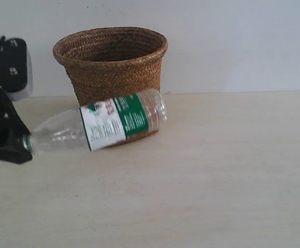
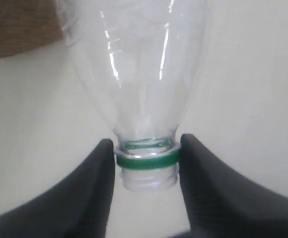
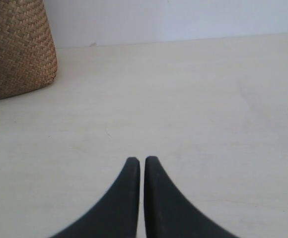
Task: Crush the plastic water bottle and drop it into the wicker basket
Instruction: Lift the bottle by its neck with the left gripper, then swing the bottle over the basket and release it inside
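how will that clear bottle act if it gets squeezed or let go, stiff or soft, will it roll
The plastic water bottle looks empty, so probably light. Its mouth appears uncapped and its walls thin, so it should crumple easily. The body is round; released from the left gripper onto the table, it would likely roll.

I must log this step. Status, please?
Left gripper shut on bottle neck. Right gripper shut, empty. Bottle uncrushed, sideways before basket. Basket mouth open.
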Tool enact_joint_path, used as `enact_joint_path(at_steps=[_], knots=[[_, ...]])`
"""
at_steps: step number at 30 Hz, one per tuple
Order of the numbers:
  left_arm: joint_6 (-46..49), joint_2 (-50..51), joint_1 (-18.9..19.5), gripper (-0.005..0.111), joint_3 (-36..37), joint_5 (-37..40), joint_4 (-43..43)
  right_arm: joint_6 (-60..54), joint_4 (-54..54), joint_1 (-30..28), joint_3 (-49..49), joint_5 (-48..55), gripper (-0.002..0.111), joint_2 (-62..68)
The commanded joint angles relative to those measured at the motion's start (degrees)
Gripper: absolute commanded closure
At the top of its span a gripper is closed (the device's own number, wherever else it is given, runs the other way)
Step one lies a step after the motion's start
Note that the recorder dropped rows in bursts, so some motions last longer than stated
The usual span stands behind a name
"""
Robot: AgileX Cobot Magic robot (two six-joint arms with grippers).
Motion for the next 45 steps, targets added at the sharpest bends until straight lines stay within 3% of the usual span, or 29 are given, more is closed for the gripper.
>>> enact_joint_path(at_steps=[1, 5, 8, 11, 16, 20, 23, 31, 37, 39, 41, 45], knots=[[2.19, 1.14, -0.18, 0.103, 0.01, -2.14, 0.40, -0.29, -0.51, -0.42, 0.20, -0.33, 0.108, -0.07], [0.34, -1.61, -0.18, 0.103, -1.26, -19.68, 8.72, -0.29, -0.51, -0.42, 0.20, -0.33, 0.108, -0.07], [-3.72, -3.75, -0.18, 0.103, -3.49, -29.22, 7.54, -0.29, -0.51, -0.42, 0.20, -0.33, 0.108, -0.07], [-3.85, -3.88, -0.18, 0.103, -4.89, -25.34, 6.88, -0.29, -0.51, -0.42, 0.20, -0.33, 0.108, -0.07], [-3.85, -1.00, -0.18, 0.103, -4.47, -6.71, 5.01, -0.29, -0.51, -0.42, 0.20, -0.33, 0.108, -0.07], [-2.95, 3.62, -0.18, 0.103, -2.97, 4.74, -3.11, -0.29, -0.51, -0.42, 0.20, -0.33, 0.108, -0.07], [-1.76, 6.56, -0.18, 0.103, -1.83, 8.55, -7.61, -0.29, -0.51, -0.42, 0.20, -0.33, 0.108, -0.07], [-0.84, 7.25, -0.18, 0.103, -0.71, 11.32, -10.91, -0.29, -0.51, -0.42, 0.20, -0.33, 0.108, -0.07], [-5.93, 4.70, -0.18, 0.101, -3.41, -7.39, -0.91, -0.29, -0.51, -0.42, 0.20, -0.33, 0.108, -0.07], [-11.62, 3.93, -0.18, 0.090, -9.00, -14.36, 6.88, -0.29, -0.51, -0.42, 0.20, -0.33, 0.108, -0.07], [-17.97, 4.09, 0.16, 0.073, -16.19, -17.54, 14.30, -0.29, -0.51, -0.42, 0.20, -0.33, 0.108, -0.07], [-35.11, 7.37, 0.46, 0.008, -30.81, -17.95, 21.64, -0.29, -0.51, -0.42, 0.20, -0.33, 0.108, -0.07]])
